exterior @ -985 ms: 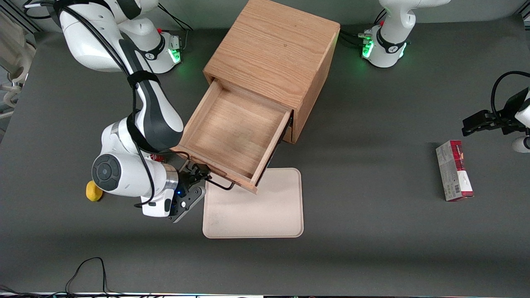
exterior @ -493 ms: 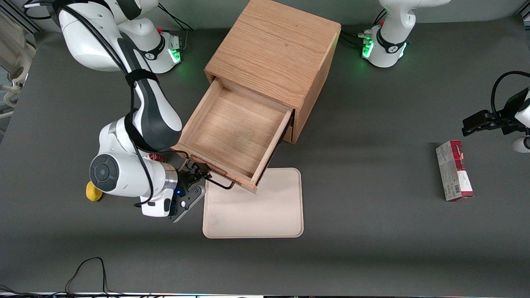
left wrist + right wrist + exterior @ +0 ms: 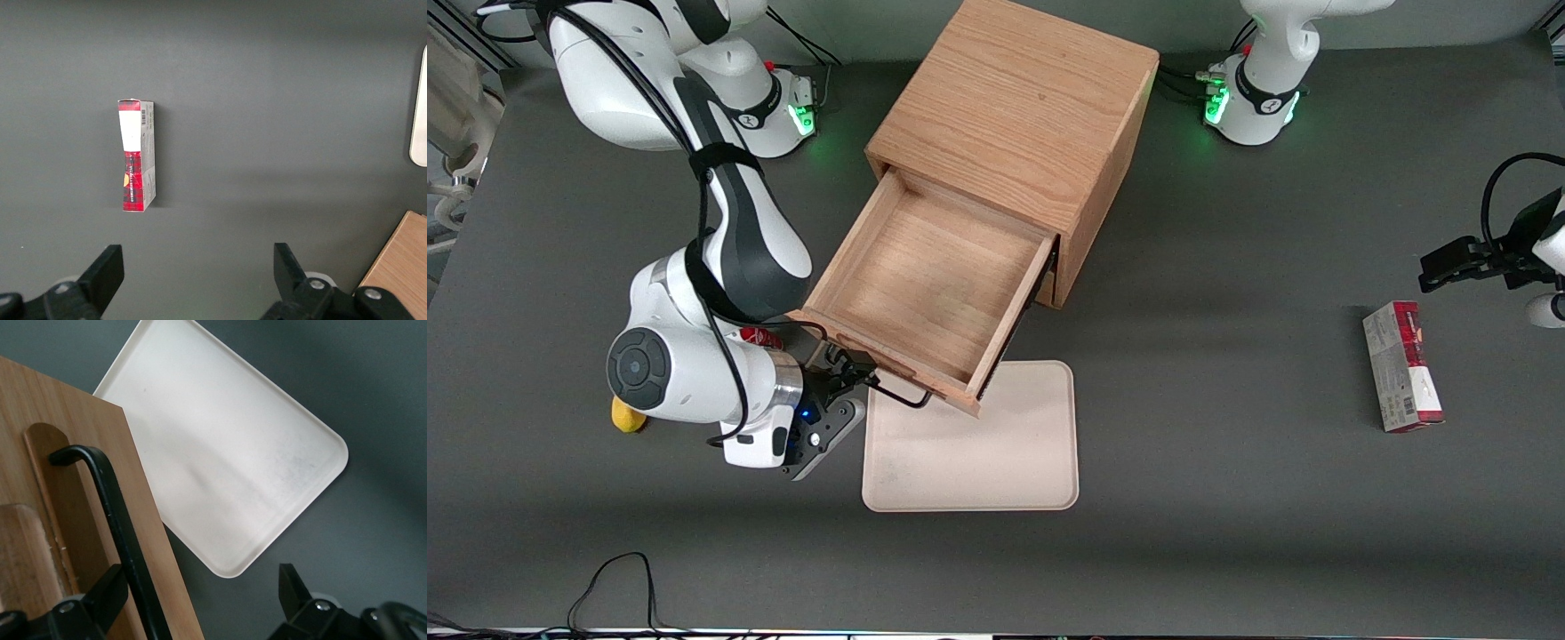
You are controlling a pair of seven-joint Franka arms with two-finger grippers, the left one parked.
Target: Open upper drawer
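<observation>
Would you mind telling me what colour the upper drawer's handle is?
Black; the handle of the upper drawer shows best in the right wrist view, by the gripper.

Work surface: dark grey matte table (image 3: 1227,498), evenly lit, with soft shadow bands across it. A black cable (image 3: 609,587) loops onto its edge nearest the front camera. Pale metal framing (image 3: 449,98) stands off the table toward the working arm's end. Green indicator lights glow on the table where it lies farthest from the camera
</observation>
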